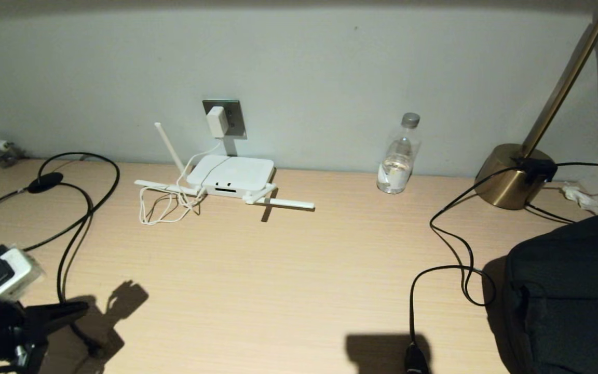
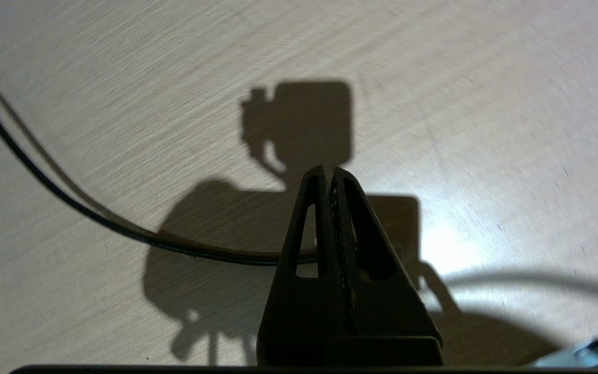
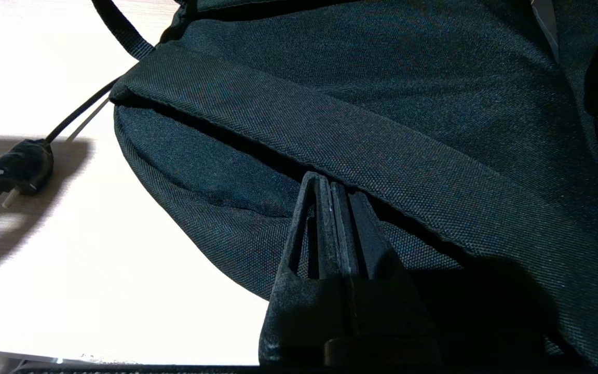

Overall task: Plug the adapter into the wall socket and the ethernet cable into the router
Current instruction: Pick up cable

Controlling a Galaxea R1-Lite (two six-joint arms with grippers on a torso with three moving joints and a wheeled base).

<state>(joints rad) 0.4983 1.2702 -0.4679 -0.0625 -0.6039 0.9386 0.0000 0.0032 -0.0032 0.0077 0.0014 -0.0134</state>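
A: adapter [image 1: 216,121] sits in the wall socket [image 1: 225,119]; router [image 1: 231,175] on the desk [image 1: 288,270] just below.

B: left gripper [image 2: 329,172] low at desk's near-left, jaws pressed together; right gripper [image 3: 327,179] over the black bag [image 3: 382,114], jaws together; ethernet cable [image 1: 78,208] probably the left black loop.

Light wood-grain desk [image 1: 288,270] set vs. plain pale wall [image 1: 330,62]; brass lamp [image 1: 512,174] at right rear, stem angled up. Hard light from behind camera throws dark shadows on desktop.

Left gripper [image 2: 331,174] closed, low near-left; right gripper [image 3: 330,182] closed.
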